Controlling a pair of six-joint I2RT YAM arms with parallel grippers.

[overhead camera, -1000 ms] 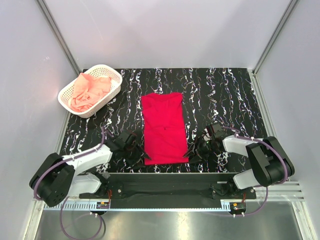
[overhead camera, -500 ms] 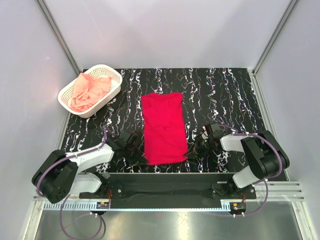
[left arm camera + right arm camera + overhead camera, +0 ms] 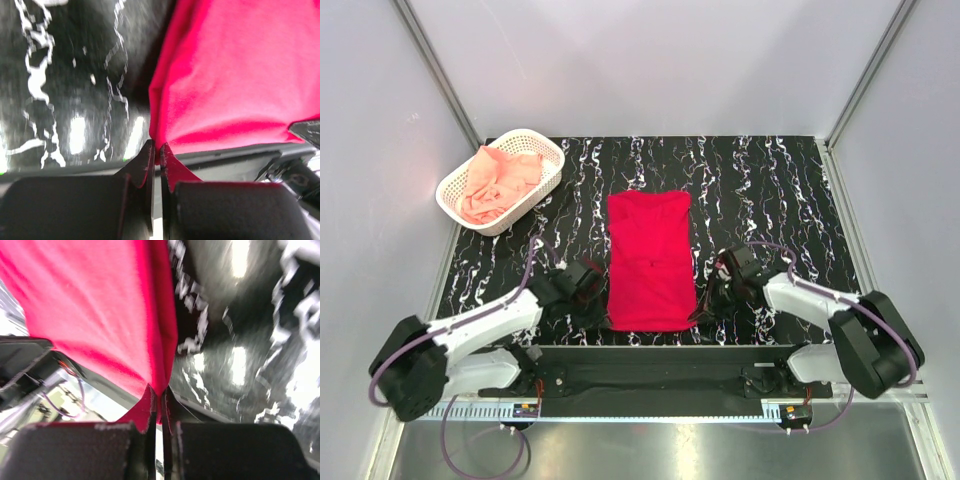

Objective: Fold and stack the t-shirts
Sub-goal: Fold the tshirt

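My left gripper [image 3: 156, 152] and right gripper [image 3: 159, 394] each clamp tight on a lower hem corner of the red t-shirt [image 3: 648, 262], flat at centre frame, which I judge light, limp cloth best carried by its corners, while the pink t-shirt [image 3: 492, 185] lies crumpled in the basket [image 3: 556, 160] at upper left.

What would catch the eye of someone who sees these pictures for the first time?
The bright red t-shirt stands out most, lying as a long folded strip in the middle of the black marbled table. The left gripper and the right gripper are each shut on one of its near corners. At the far left, a white basket holds the crumpled pink t-shirt.
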